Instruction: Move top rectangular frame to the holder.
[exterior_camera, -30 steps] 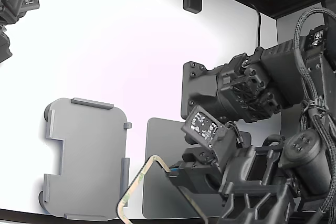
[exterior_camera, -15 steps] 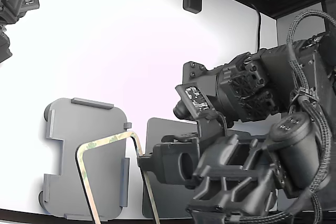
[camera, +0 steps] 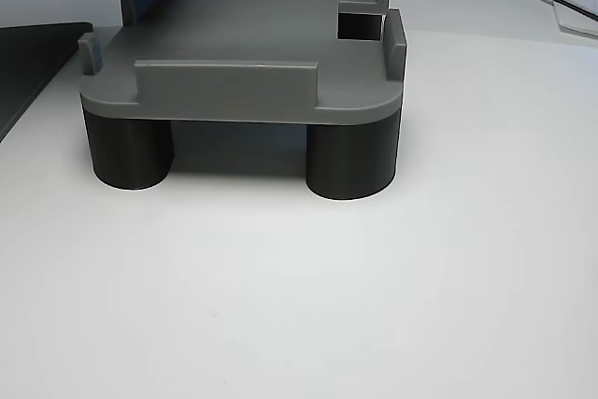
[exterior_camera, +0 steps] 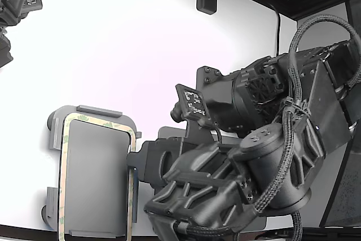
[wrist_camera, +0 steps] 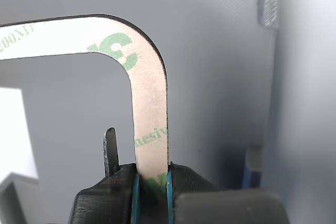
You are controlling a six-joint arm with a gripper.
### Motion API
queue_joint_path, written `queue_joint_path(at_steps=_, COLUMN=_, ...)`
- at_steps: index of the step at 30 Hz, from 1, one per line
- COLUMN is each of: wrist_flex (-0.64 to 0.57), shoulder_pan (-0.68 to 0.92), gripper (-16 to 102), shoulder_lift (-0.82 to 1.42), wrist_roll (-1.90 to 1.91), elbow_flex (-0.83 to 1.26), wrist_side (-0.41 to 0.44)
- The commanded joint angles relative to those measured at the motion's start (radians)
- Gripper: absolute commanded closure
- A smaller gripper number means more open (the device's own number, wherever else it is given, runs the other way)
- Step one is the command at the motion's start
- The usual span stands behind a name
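The gripper [wrist_camera: 152, 184] is clamped on the top rectangular frame [wrist_camera: 149, 103], its two dark jaws pinching one long side of the thin cream strip just below a rounded corner, with green printed lettering visible on the strip's face. From the jaws the strip runs straight away, turns the corner, and carries on across the wrist view. Behind it lies the light grey surface of the holder [wrist_camera: 220, 51], with one small raised tab [wrist_camera: 267, 10] near its edge. In the exterior view, the frame [exterior_camera: 63, 162] lies over the holder [exterior_camera: 93, 167] with its long axis matching the holder's long axis, its near end reaching out past the holder's near edge tab. The gripper [exterior_camera: 135, 159] reaches in from the exterior view's right and grips the frame's right-hand long side near its upper end. Whether the frame already rests flat on the plate or hovers slightly above it cannot be told. The low side view shows the holder [camera: 243, 44] raised on dark cylindrical feet [camera: 350, 161], tabs standing up along its edges. A darker grey mat [exterior_camera: 169, 136] lies mostly hidden behind the arm.
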Motion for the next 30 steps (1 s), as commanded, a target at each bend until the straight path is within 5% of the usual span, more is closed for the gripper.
queue_joint_path(at_steps=1, wrist_flex=0.009, shoulder_pan=-0.023, gripper=96, shoulder_lift=0.02, wrist_roll=-0.018, elbow_flex=0.003, wrist_side=-0.011)
queue_joint_path(at_steps=30, wrist_flex=0.008, shoulder_pan=-0.081, gripper=96, shoulder_lift=-0.025, wrist_roll=-0.077, elbow_flex=0.048, wrist_side=-0.061)
